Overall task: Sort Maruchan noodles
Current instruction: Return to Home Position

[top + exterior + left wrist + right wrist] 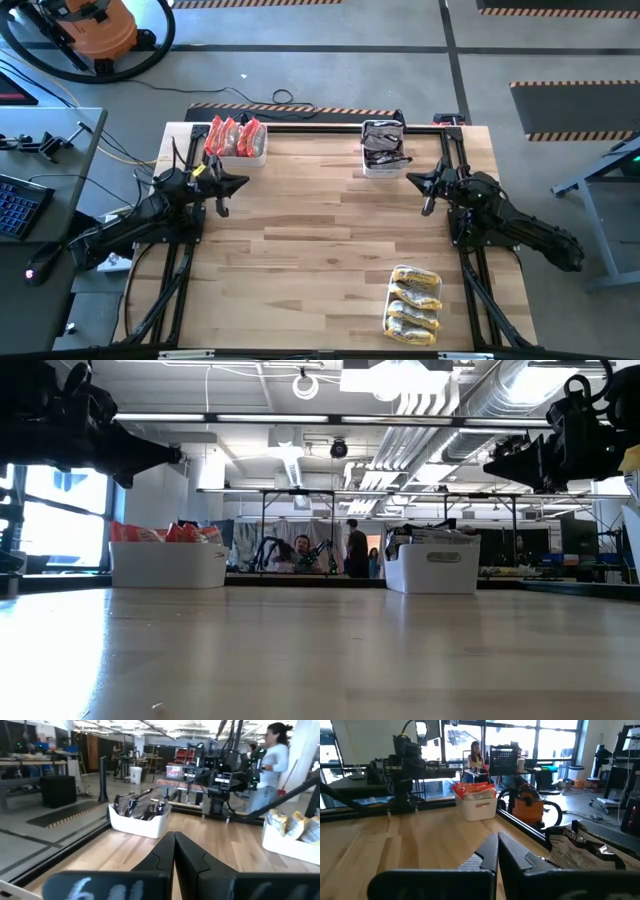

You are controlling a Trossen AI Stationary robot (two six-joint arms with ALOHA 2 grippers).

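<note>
The Maruchan noodles lie sorted in three white bins: red-orange packets (233,136) at the far left, dark brown-silver packets (384,143) at the far right, yellow-white packets (415,303) at the near right. My left gripper (243,182) is shut and empty, level above the table's left side, pointing toward the middle. My right gripper (411,178) is shut and empty above the right side, just near the dark packets' bin, pointing toward the middle. In the wrist views the left gripper (174,840) and the right gripper (497,840) each show their fingers pressed together.
The wooden table top (320,240) lies bare between the arms. The white bin (168,565) with red packets and the white bin (432,568) with dark packets stand along the far edge. People show in the room beyond. An orange vacuum (90,25) stands on the floor.
</note>
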